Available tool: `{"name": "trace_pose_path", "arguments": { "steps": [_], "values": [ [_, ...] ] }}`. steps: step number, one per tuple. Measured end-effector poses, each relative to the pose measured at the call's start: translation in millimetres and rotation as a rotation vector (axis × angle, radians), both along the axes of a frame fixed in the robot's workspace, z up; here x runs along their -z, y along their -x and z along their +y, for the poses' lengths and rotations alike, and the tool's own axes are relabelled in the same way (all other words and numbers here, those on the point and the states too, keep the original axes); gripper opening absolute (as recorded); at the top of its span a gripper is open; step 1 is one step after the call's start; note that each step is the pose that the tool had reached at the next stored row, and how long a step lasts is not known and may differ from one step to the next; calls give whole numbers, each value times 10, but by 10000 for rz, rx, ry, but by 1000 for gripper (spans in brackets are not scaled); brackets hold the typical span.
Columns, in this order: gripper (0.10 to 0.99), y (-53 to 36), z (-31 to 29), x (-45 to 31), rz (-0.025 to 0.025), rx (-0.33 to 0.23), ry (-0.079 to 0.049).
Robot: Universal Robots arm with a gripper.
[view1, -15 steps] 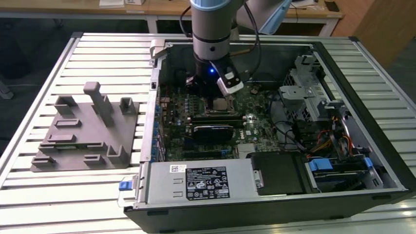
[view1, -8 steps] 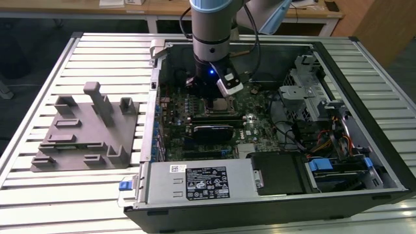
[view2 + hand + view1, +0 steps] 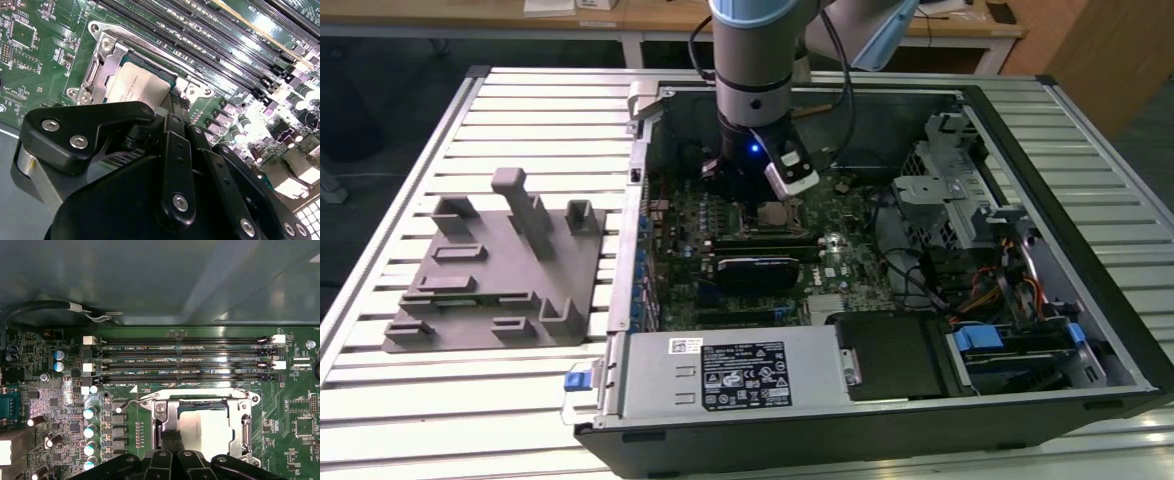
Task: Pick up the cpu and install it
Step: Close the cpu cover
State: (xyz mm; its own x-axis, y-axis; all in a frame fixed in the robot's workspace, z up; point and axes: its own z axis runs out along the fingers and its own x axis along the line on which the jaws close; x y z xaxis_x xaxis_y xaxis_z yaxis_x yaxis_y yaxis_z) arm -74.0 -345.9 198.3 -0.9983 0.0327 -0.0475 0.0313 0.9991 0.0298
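Note:
The cpu (image 3: 205, 430) is a pale silver square lying flat inside the metal socket frame (image 3: 246, 420) on the green motherboard; the second wrist view shows the cpu (image 3: 137, 87) from a slant, partly covered by the black gripper body. In the exterior view my gripper (image 3: 770, 208) hangs straight down inside the open computer case, directly over the socket. Its tip (image 3: 170, 441) sits at one edge of the cpu, very close to or touching it.
Several memory slots (image 3: 185, 360) run beside the socket. A black glossy module (image 3: 754, 268) lies just in front of it. The grey fixture (image 3: 480, 270) stands on the slatted table at the exterior view's left. A power supply (image 3: 734, 370) and drive cage (image 3: 961, 200) crowd the case.

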Motion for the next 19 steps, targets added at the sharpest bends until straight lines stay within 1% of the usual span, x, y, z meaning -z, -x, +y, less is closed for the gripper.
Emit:
{"name": "trace_pose_path", "arguments": {
  "steps": [5, 10, 13, 19],
  "values": [
    [106, 0, 1, 0, -1, 0, -2],
    [106, 0, 0, -27, -1, 0, -2],
    [106, 0, 0, -58, -2, 0, -1],
    [106, 0, 0, -162, -9, -1, -1]
  ]
}}
